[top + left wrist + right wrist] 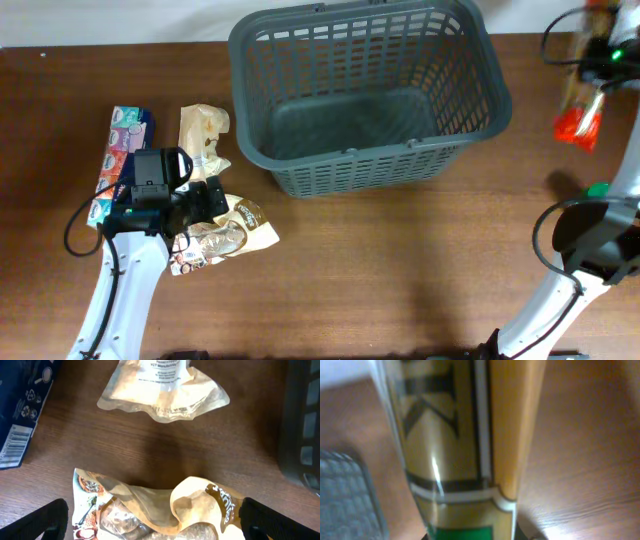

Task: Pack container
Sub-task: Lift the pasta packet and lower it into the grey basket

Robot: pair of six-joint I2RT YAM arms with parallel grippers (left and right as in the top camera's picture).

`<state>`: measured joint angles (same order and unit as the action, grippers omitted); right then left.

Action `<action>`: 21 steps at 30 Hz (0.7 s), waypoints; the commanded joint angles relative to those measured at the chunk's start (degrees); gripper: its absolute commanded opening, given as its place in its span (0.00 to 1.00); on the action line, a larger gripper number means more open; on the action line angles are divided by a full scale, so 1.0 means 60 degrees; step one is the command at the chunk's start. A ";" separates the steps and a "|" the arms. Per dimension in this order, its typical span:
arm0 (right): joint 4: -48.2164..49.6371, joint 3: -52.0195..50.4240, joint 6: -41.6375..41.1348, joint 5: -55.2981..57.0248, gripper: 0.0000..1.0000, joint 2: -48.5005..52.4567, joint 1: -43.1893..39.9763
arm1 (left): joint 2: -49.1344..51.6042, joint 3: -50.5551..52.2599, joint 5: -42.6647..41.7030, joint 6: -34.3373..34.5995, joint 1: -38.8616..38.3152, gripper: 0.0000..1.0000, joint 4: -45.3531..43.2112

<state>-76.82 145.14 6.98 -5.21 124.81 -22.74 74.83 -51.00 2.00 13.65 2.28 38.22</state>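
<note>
Closest to me, the left gripper (218, 197) is hovering low over a crumpled printed pouch (150, 510) lying on the desk (400, 280). Its jaws are standing wide open on either side of the pouch and gripping nothing, so this item is not yet being lifted. From above, I cannot tell whether that crumpled heap is one pouch or two. Just beyond it a clear pouch (162, 390) with a white label is lying flat on the wood. To its left a blue box (125, 160) is lying lengthwise, apart from the pouches. All of these are sitting outside the container and waiting to be packed. Farther back, the dark grey basket (380, 170) is standing upright near the far edge of the desk, a little right of the pouches. Its solid base is showing bare, with nothing inside it as far as I can see. Off to the far right, beside the basket, the right gripper (598, 60) is holding up a yellow packet (465, 450) with dark lettering and a green band. The jaws appear to be closed on it, though they are blurred from above and hidden behind the packet in the wrist view. By my reckoning the packing is only just getting started. One item is being carried, none is in the basket, and at least three are lying on the desk.
</note>
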 commanded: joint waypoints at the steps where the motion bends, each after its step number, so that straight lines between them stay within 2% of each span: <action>1: -0.0310 0.1869 -0.0087 -0.0463 0.04 -0.0503 0.0280 | 0.0055 -0.0080 0.0135 -0.0084 0.0029 0.99 -0.0029; 3: -0.0299 0.2284 0.0098 -0.0911 0.04 -0.0707 0.0477 | 0.0055 -0.0080 0.0135 -0.0084 0.0029 0.99 -0.0036; 9: -0.0051 0.3439 0.1071 -0.1151 0.04 -0.1392 0.2382 | 0.0055 -0.0080 0.0131 -0.0084 0.0029 0.99 -0.0197; 14: -0.0062 0.3563 0.3464 -0.1355 0.04 -0.1585 0.4717 | 0.0055 -0.0080 0.0095 -0.0087 0.0022 0.99 -0.0295; 18: -0.0262 0.3563 0.4969 -0.2637 0.04 -0.1581 0.5737 | 0.0055 -0.0080 -0.0164 -0.0127 0.0022 0.99 -0.0295; 21: -0.0991 0.3534 0.6200 -0.3100 0.04 -0.1559 0.6382 | 0.0055 -0.0080 -0.0452 -0.0594 0.0022 0.99 -0.0291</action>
<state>-82.06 164.11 35.11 -18.48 118.65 13.32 74.81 -51.00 1.08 12.75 2.28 36.64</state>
